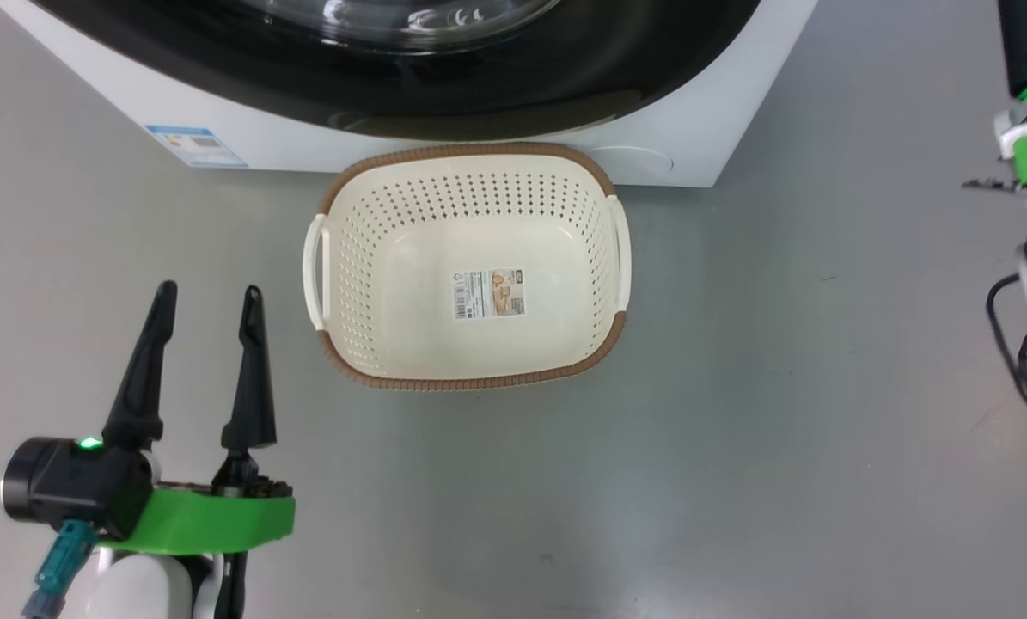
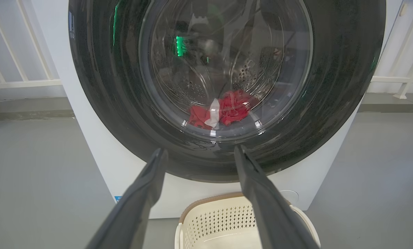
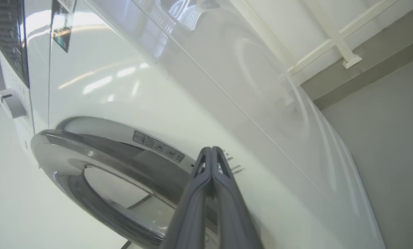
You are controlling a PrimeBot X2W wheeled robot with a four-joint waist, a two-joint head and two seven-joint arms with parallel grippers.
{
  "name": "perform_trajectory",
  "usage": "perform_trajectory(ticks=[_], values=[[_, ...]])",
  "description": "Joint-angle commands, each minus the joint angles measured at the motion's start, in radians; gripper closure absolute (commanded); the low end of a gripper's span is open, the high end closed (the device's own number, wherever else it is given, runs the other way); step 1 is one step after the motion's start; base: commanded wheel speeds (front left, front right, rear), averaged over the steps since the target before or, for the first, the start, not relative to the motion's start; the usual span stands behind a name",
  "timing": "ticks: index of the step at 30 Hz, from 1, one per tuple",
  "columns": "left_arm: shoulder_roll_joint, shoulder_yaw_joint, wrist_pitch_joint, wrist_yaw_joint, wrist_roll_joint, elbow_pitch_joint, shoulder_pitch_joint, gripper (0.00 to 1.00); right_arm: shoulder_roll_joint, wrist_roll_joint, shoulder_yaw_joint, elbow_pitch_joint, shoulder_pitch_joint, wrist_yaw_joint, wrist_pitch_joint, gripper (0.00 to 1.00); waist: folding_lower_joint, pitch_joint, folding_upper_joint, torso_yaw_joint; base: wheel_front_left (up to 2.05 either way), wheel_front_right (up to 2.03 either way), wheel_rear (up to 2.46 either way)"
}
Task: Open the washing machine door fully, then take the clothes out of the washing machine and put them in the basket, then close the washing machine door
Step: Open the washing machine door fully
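Washing machine door (image 2: 99, 103) stands shut at 12 o'clock from the spread, empty left gripper (image 2: 197, 154), red clothes (image 2: 228, 110) behind its glass, while the seemingly nearer right gripper (image 3: 211, 152), clenched on nothing, has the rim at 8 o'clock.

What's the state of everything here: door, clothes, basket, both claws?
washing machine door: closed
clothes: bunched inside the washing machine, behind the door
basket: upright on the floor, no clothes in it
left claw: open, holding nothing
right claw: shut, holding nothing, beside the door's rim
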Motion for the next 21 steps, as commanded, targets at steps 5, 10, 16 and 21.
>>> perform_trajectory(ticks=[5,10,16,21], values=[[0.019,0.023,-0.008,0.010,-0.007,-0.028,-0.025,0.00,-0.037,0.139,0.042,-0.001,-0.078,-0.001,0.097,1.00,-0.0001,0.021,0.0000,0.016,0.00,0.00,0.00],[0.019,0.010,-0.008,0.015,-0.016,-0.026,-0.035,0.00,-0.049,0.241,0.066,0.020,-0.152,-0.001,0.216,1.00,-0.0001,0.039,0.0000,0.031,0.00,0.00,0.00],[0.019,-0.010,-0.008,0.024,-0.031,-0.021,-0.045,0.00,-0.048,0.330,0.078,0.062,-0.232,-0.001,0.347,1.00,-0.0001,0.055,0.0000,0.052,0.00,0.00,0.00],[0.019,-0.020,-0.008,0.031,-0.041,-0.020,-0.046,0.00,-0.041,0.380,0.080,0.113,-0.289,-0.001,0.436,1.00,-0.0001,0.061,0.0000,0.070,0.00,0.00,0.00]])
